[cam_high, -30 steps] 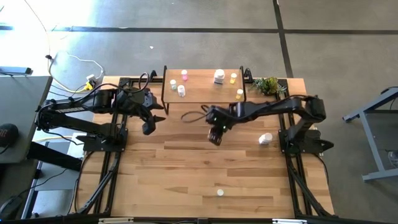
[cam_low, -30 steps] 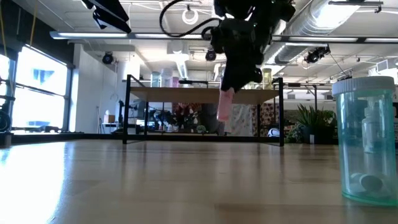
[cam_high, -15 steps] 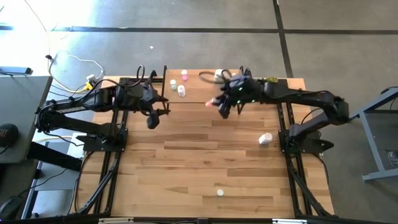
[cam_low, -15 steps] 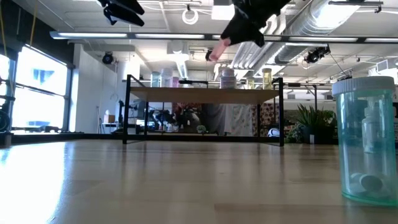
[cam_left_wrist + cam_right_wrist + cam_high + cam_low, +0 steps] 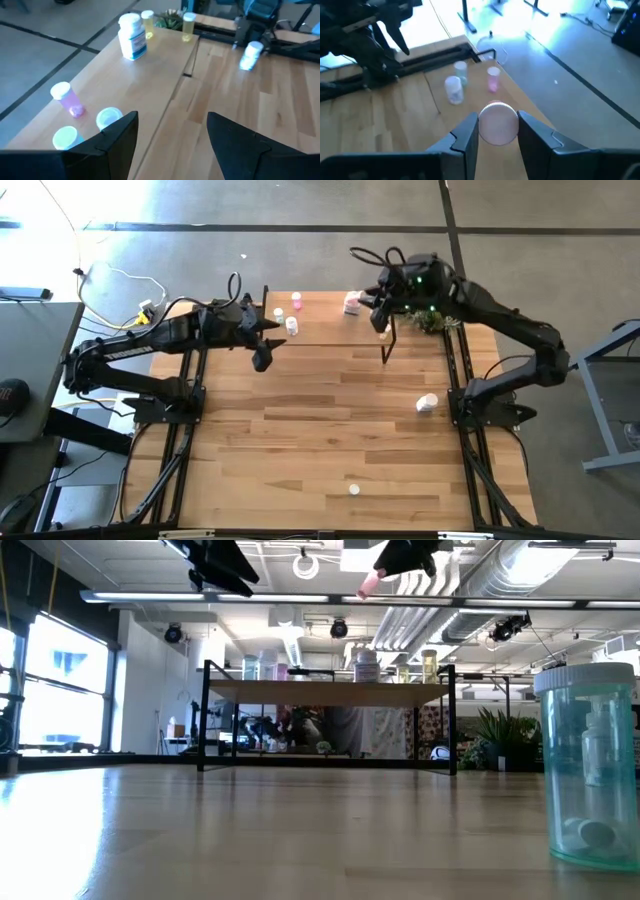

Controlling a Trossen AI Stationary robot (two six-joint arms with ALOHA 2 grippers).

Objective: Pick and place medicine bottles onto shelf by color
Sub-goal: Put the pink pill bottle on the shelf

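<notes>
Right wrist view shows my right gripper (image 5: 497,131) clenched on a pink bottle (image 5: 498,123), its cap pinched between my two fingers, held high over the shelf (image 5: 520,107); I judge I carry it this way to drop it beside the other pink bottle (image 5: 493,79) farther along the top, so the colours group together. My left gripper (image 5: 172,132) hangs with jaws spread and nothing between them over the shelf's opposite end, near a green bottle (image 5: 65,137) and a white bottle (image 5: 108,118), apparently waiting clear of the drop
</notes>
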